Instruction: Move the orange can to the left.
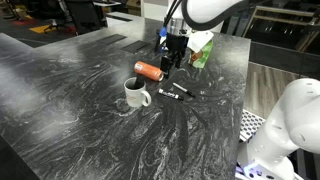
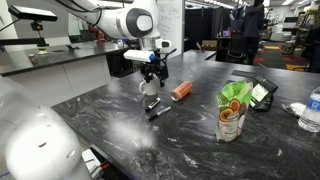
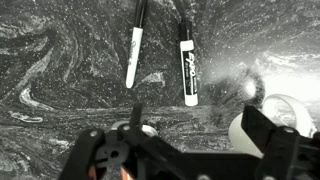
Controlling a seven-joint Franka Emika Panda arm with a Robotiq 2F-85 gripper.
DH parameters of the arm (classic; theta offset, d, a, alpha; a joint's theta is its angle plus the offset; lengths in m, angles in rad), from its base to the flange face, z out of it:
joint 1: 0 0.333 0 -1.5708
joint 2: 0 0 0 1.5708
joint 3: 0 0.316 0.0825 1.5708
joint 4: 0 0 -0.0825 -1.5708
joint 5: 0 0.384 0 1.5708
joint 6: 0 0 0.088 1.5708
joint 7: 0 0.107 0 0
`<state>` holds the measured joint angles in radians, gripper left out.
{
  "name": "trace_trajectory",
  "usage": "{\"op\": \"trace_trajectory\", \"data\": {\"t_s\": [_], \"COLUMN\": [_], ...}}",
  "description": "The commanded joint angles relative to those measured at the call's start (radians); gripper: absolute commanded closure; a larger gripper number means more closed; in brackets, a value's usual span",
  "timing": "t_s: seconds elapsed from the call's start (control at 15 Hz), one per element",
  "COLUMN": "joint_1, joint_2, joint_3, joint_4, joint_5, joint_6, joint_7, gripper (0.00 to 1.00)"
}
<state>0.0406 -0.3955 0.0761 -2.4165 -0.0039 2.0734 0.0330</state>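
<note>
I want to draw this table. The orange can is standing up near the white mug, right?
No, the orange can is lying on its side near the white mug, not standing up. Both exterior views show that.

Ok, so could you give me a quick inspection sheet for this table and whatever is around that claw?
surface: dark marbled tabletop, no spills seen.
job's things: orange can lying on its side near the white mug, not held.
clutter: thin marker and thick marker lying side by side; green package standing upright; clear bottle at the picture's edge.
grippers: claw open and empty, well above the table.
cables: nothing seen on the tabletop.
surroundings: desks and equipment behind the table; white rounded machine body in the foreground.
</note>
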Motion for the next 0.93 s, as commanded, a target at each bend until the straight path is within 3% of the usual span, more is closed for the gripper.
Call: {"op": "trace_trajectory", "data": {"t_s": [0.0,0.53,0.73,0.87], "joint_1": [0.005,0.005,-0.013,-0.015], "joint_2": [0.0,0.0,0.06,0.089], "joint_3": [-0.005,-0.005,-0.012,-0.026], "joint_4": [0.002,0.002,0.067,0.089], "joint_5": [-0.002,-0.002,-0.081,-0.121], "joint_6": [-0.002,-0.002,-0.029,0.017], "joint_7": [0.002,0.002,-0.044,-0.068], "gripper": [0.0,0.0,0.0,0.0]}}
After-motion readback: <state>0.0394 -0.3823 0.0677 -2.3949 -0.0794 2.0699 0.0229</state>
